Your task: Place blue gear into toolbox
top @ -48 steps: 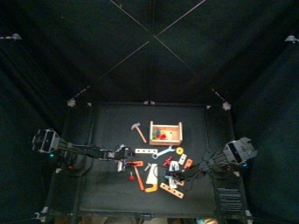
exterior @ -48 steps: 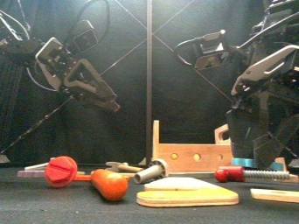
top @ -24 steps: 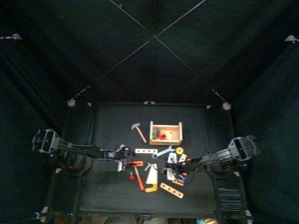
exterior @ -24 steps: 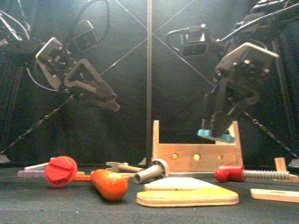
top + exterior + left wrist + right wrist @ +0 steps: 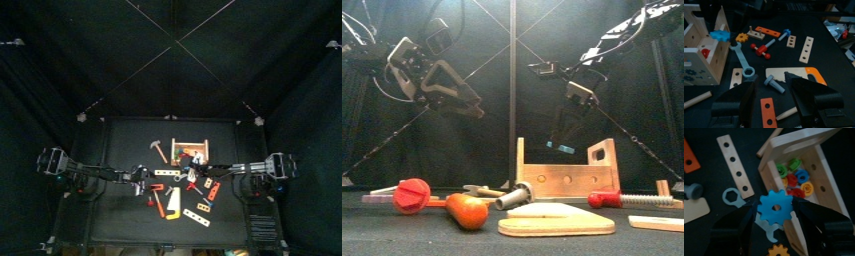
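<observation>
The blue gear (image 5: 775,208) sits between the two jaws of my right gripper (image 5: 775,210), which is shut on it. In the front view the blue gear (image 5: 560,147) hangs just above the toolbox (image 5: 563,178), a tan wooden box. Its tan inside (image 5: 799,178) holds several small coloured pieces. From above, the right gripper (image 5: 202,164) reaches in at the front edge of the toolbox (image 5: 191,150). The left wrist view also shows the blue gear (image 5: 719,35) beside the toolbox (image 5: 701,47). My left gripper (image 5: 774,85) is open and holds nothing, hovering at the left (image 5: 472,107).
Toy tools lie beside and in front of the box: a hammer (image 5: 409,193), an orange-handled tool (image 5: 465,210) and a wooden saw (image 5: 556,222). A wrench (image 5: 734,195), a holed wooden strip (image 5: 734,163) and an orange gear (image 5: 743,36) lie on the table.
My right arm has swung from the table's right side toward the middle, carrying the blue gear up and over to the toolbox. The left arm has barely moved.
</observation>
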Motion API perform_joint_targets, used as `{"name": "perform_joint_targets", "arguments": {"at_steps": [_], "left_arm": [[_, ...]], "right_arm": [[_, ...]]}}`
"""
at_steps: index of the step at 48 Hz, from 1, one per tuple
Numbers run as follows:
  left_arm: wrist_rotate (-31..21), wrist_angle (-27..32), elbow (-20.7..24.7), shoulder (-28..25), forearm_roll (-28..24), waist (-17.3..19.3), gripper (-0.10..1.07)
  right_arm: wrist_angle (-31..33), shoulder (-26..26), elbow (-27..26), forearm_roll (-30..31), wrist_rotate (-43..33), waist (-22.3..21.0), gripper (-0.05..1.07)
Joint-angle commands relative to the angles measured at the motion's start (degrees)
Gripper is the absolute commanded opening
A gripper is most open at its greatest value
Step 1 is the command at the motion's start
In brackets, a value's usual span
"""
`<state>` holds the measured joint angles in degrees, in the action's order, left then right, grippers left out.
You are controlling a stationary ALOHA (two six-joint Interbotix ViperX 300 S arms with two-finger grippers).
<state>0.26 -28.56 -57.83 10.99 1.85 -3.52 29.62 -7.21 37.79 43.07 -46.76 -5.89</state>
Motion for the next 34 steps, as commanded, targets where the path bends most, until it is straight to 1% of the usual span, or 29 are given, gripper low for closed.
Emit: {"name": "perform_joint_targets", "arguments": {"at_steps": [1, 12, 24, 29, 34], "left_arm": [[0.09, -1.05, 0.79, 0.18, 0.09, -0.09, 0.84], [0.00, -1.14, 0.88, 0.26, 0.09, -0.09, 0.84], [0.00, -1.58, 0.70, 0.18, 0.18, -0.09, 0.84], [-0.09, -1.58, 0.62, 0.18, 0.09, -0.09, 0.84], [-0.09, -1.58, 0.62, 0.18, 0.18, -0.09, 0.84]], "right_arm": [[-0.26, -1.67, -1.76, 0.79, -0.18, -2.29, 0.71], [-1.05, -0.79, -1.58, 2.72, -0.26, -6.68, 0.71], [-5.10, 2.11, -0.97, 2.37, -0.18, -9.23, 0.74], [-5.36, 3.34, -0.97, 2.20, -0.18, -10.11, 0.76], [-5.45, 4.48, -0.97, 1.93, -0.18, -10.81, 0.82]]}}
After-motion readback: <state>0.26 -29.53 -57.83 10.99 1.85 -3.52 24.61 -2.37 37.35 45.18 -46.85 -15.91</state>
